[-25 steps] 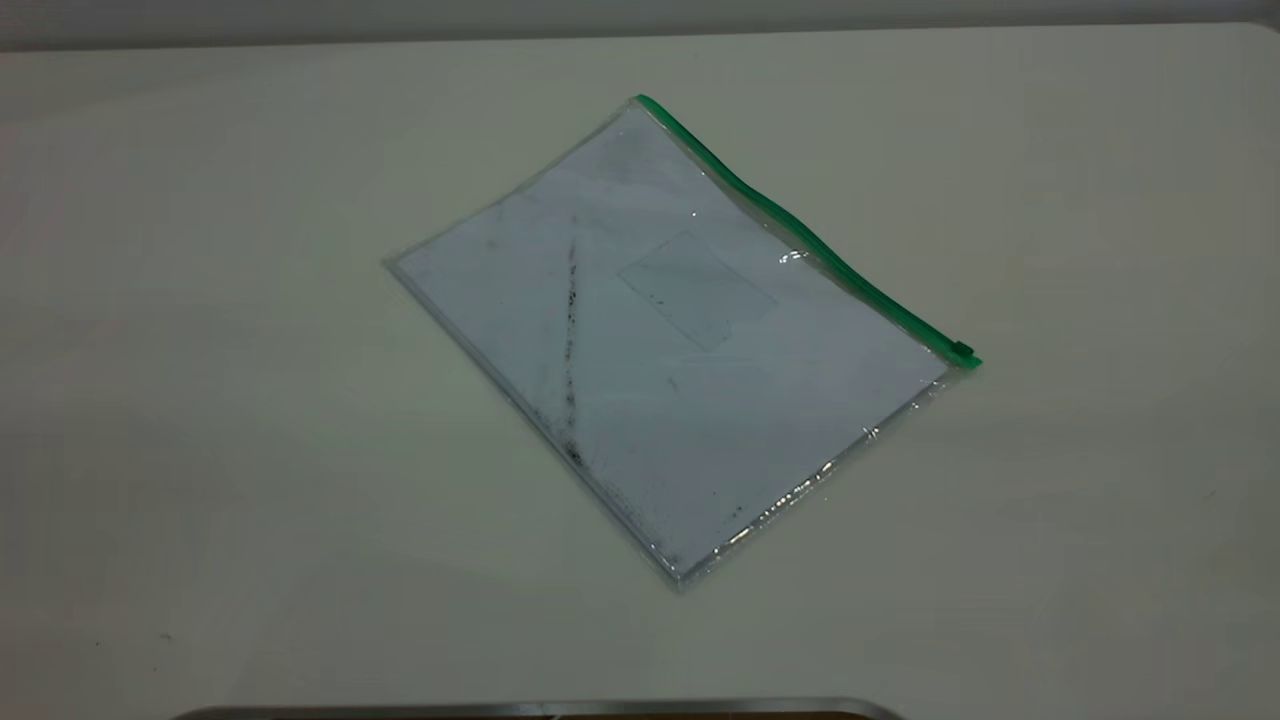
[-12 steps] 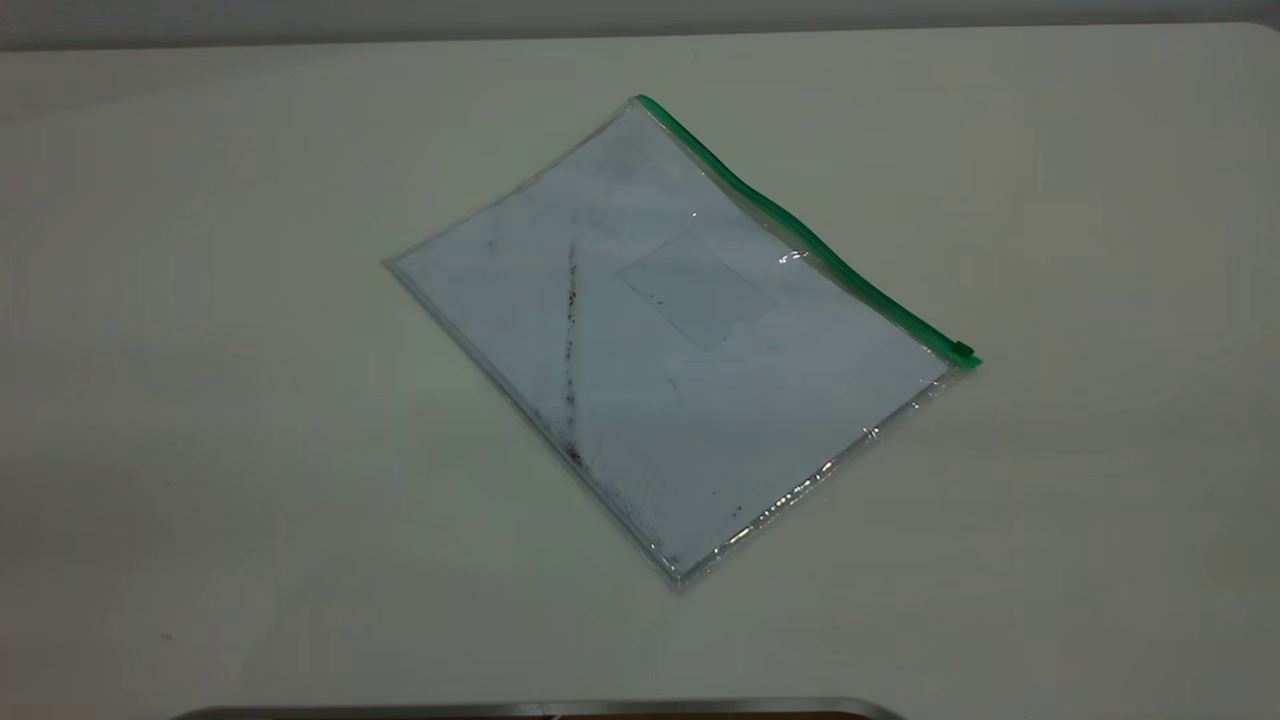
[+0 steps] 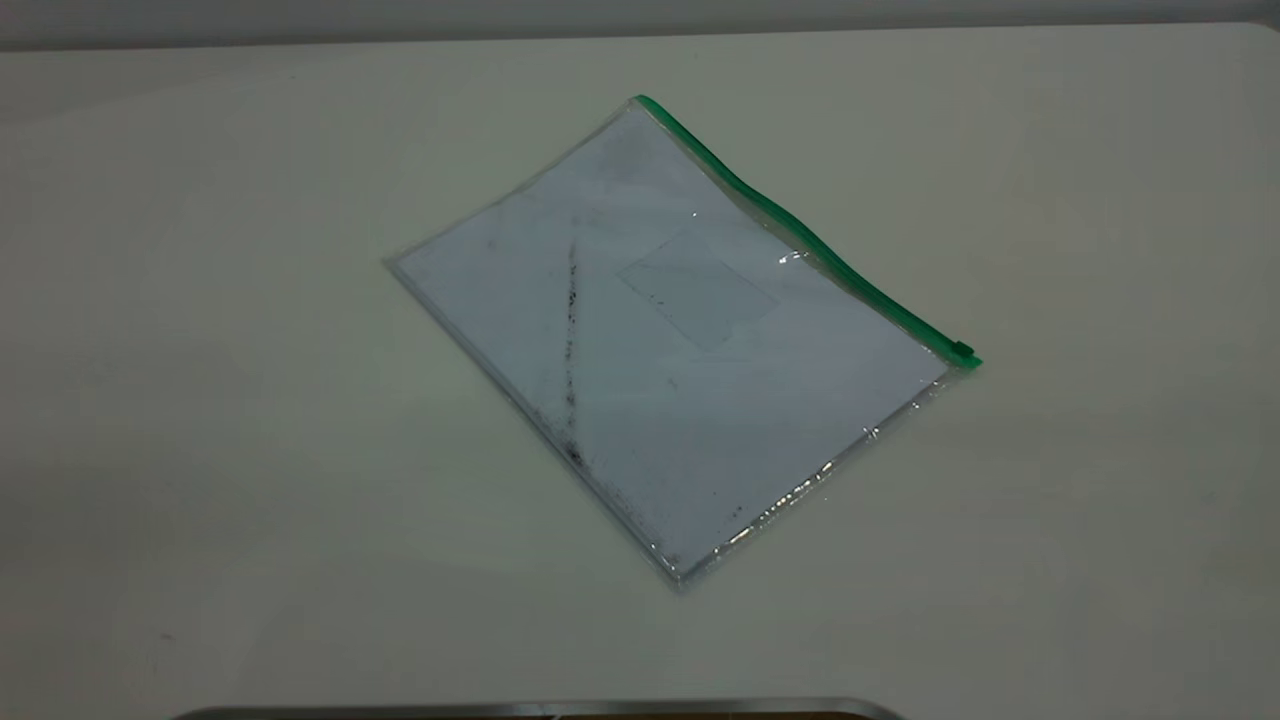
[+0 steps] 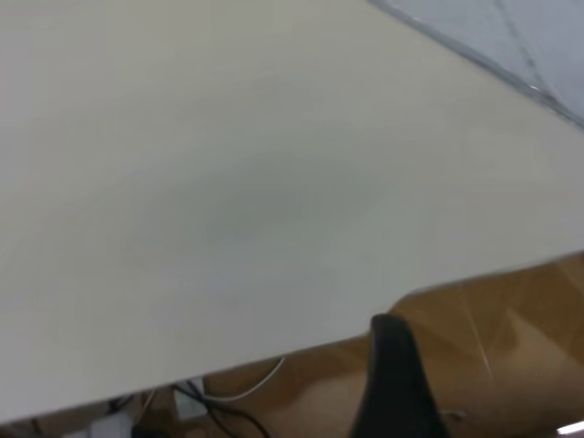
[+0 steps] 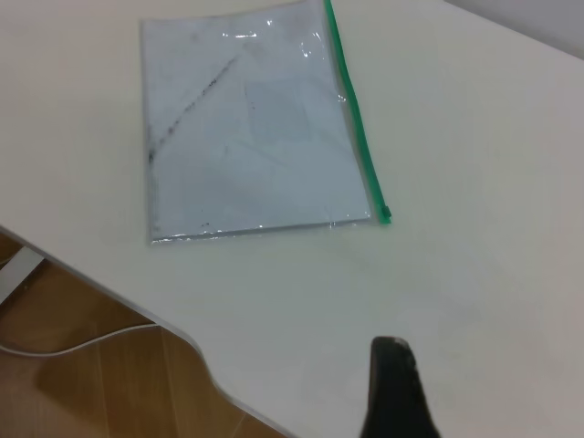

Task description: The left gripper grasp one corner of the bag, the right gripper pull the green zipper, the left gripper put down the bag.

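Note:
The bag (image 3: 660,340) lies flat on the white table (image 3: 200,400), turned diagonally, with white paper inside and a dark speckled crease. The green zipper (image 3: 800,235) runs along its far right edge, with the slider tab (image 3: 962,350) at the right end. Neither gripper shows in the exterior view. The left gripper (image 4: 392,383) hangs past the table's edge over the floor, far from the bag's corner (image 4: 529,36). The right gripper (image 5: 394,392) hovers over bare table, well short of the bag (image 5: 246,137) and its zipper (image 5: 356,128).
The table's rounded edge (image 5: 182,333) and the wooden floor (image 5: 82,383) with a white cable lie below the right arm. Cables (image 4: 219,401) lie under the table near the left arm. A metal strip (image 3: 540,708) borders the exterior view's near side.

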Robot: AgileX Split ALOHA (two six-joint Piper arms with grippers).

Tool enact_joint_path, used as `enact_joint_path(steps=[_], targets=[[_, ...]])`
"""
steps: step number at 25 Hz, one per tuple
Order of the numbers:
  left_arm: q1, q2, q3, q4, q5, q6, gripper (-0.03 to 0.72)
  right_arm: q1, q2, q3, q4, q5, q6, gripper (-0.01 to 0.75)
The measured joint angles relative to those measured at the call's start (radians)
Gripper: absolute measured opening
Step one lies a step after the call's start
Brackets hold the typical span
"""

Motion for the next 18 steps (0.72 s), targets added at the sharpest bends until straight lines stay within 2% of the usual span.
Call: enact_joint_path(steps=[4,6,18], targets=[[0.145,-0.036,0.000,0.000,0.000,0.000,0.581,0.000,0.000,0.000,0.000,0.000,0.000,0.533],[0.185,-0.067,0.000,0.000,0.000,0.000,0.581,0.000,0.000,0.000,0.000,0.000,0.000,0.533],[0.201,-0.131,0.000,0.000,0.000,0.000,0.581,0.000,0.000,0.000,0.000,0.000,0.000,0.533]])
